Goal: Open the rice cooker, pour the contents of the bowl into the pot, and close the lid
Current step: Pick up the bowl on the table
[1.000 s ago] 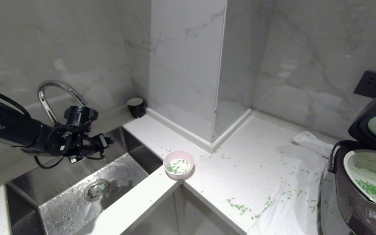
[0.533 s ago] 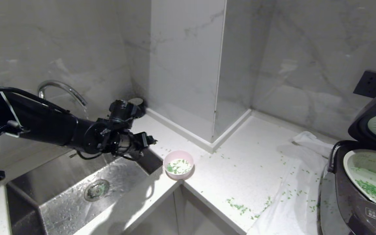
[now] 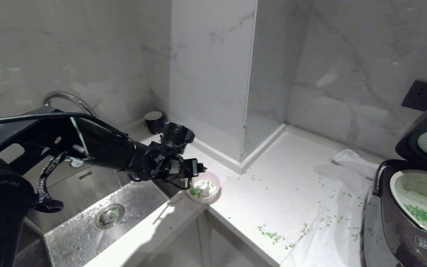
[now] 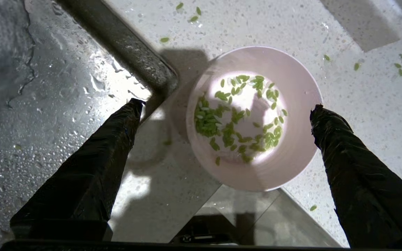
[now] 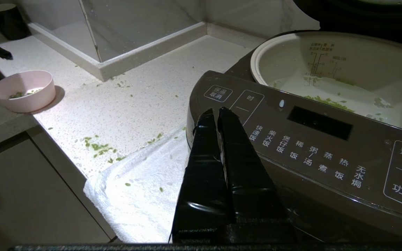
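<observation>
The left gripper [image 4: 225, 104] is hovering wide open over the bowl [image 4: 257, 118], which is sitting at the counter's [image 3: 272, 193] inner corner beside the sink [image 3: 87, 230] edge; the right gripper [image 5: 215, 111] is resting closed before the rice cooker [image 5: 309, 146].

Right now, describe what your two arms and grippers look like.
The left arm is matte black with boxy segments; a black cable arcs over it, a braided one hangs below, and a round black camera sits on the wrist. The left gripper has two long tapering fingers wrapped in wrinkled black tape. The right gripper has matching glossy black taped fingers.
</observation>
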Tool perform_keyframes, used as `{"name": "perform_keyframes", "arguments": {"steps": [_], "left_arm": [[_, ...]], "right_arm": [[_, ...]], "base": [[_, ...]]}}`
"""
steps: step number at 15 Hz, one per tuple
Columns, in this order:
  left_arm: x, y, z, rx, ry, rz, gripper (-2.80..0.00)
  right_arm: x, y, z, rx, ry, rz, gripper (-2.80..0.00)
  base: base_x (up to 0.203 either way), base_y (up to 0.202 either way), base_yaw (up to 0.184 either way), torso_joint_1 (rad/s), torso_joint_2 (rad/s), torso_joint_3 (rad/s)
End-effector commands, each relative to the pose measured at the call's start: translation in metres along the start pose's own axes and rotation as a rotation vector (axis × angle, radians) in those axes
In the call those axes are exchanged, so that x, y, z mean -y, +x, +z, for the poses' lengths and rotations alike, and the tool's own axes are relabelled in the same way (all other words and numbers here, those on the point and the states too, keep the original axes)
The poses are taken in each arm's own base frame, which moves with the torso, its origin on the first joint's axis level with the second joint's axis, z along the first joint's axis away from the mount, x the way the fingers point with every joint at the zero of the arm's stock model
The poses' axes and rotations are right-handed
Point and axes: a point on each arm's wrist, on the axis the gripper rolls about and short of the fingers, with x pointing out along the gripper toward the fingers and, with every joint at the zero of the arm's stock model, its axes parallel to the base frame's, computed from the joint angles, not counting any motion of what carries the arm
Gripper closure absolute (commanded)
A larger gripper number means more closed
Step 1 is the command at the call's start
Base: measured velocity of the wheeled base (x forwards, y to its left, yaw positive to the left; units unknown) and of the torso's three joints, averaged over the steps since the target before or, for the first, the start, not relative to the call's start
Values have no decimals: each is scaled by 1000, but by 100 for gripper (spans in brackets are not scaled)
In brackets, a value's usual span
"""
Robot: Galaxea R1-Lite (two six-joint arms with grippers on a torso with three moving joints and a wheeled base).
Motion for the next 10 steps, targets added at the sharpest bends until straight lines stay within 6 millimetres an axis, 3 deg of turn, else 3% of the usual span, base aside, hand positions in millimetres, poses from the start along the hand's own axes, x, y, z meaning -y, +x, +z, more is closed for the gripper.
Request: {"name": "perform_keyframes", "arguments": {"steps": [1,10], "left_arm": [[6,22,-14,-41,21,9,-280],[5,43,-35,-106,38,33,-280]], "right_arm": [[0,0,0,0,-1,1,0],[0,0,0,0,0,0,0]], "base": [[0,0,0,0,0,0],[0,0,0,0,0,0]]}}
